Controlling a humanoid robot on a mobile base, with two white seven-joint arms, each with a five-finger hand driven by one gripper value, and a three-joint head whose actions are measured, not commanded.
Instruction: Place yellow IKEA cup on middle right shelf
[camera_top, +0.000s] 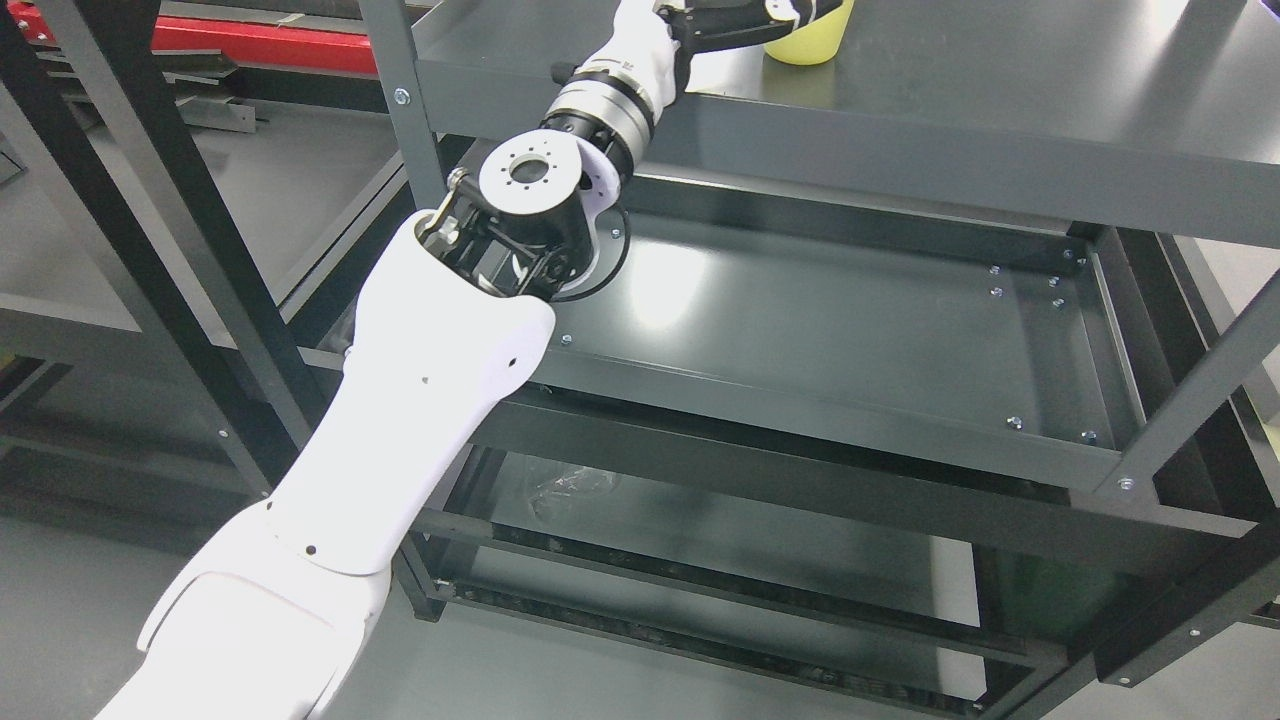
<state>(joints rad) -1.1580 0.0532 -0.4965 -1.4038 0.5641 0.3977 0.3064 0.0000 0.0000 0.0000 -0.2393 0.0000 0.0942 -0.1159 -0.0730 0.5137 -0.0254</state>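
Cups: one, the yellow cup (812, 40), only its lower part in view at the top edge of the picture
Cup look: pale yellow, smooth and plain, round base, walls widening slightly upward; the rim is cut off by the frame
Cup place: standing upright on the upper shelf (1000, 90), near its front edge, with a faint yellow reflection on the grey surface in front of it
Arms: one, the left arm (430, 370), white shells with a black and silver wrist joint, running from the lower left up to the top middle
Hands: one, the left hand (745, 18), black, mostly cut off by the top edge
Hand state: its dark fingers (790, 12) reach across to the cup's left side and appear to touch it; whether they are closed round it cannot be told
Shelf units: two, the dark grey shelf rack (1180, 420) in front and a second rack (150, 250) at the left
Shelf levels seen in the front rack: three, the upper shelf, a tray-like middle shelf (850, 330) with raised edges and screw heads, and a lower shelf (720, 540)
Lower shelf contents: one crumpled clear plastic piece (565, 490)
Red items: one red beam (270, 45) at the upper left, behind the racks
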